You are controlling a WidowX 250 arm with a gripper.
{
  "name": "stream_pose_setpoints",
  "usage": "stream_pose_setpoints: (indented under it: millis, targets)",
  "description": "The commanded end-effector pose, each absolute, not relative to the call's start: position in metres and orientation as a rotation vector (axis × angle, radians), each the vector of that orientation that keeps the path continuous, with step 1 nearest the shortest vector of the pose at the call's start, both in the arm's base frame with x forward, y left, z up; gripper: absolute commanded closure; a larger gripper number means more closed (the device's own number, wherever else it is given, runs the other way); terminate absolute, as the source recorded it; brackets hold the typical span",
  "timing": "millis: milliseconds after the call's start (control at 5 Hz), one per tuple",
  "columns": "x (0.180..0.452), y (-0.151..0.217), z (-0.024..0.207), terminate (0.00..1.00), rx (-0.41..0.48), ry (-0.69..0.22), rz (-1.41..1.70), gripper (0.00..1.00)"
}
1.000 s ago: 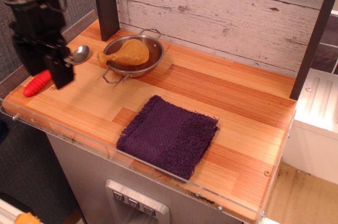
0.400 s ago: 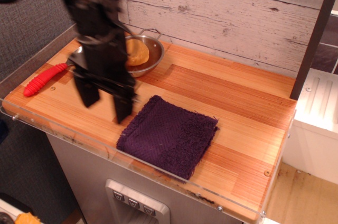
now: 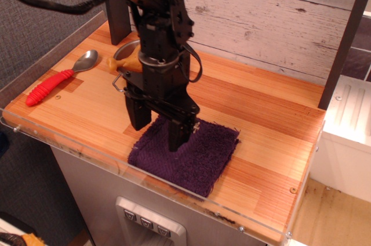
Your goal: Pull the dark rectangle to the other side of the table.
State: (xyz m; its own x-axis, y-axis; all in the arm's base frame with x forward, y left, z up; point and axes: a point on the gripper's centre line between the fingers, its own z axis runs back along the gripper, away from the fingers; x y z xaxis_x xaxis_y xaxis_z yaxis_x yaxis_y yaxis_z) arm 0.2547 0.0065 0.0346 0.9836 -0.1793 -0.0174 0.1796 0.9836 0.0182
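the arm (image 3: 156, 25) is black, blocky metal with an orange-brown patch near its top and a silvery ring above the gripper (image 3: 157, 131); black cables loop along its side and off to the left; two long flat black fingers (image 3: 177, 133)

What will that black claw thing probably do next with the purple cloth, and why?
Probably drop straight down and pinch. The tool hangs open over the left edge of the dark rectangle, one finger beside that edge, the other over the cloth, so nothing is gripped yet for pulling across the table.

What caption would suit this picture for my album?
Open claw poised over a purple towel on the wooden table.
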Motion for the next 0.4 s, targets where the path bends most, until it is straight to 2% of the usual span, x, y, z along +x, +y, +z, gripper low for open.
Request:
stream_pose_setpoints:
  millis: [0,200]
  targets:
    - [0.2672,-0.011,0.0382,0.0,0.039,-0.033,-0.182,0.0]
    - [0.2668,-0.0208,0.0381,0.0,0.034,-0.048,-0.184,0.0]
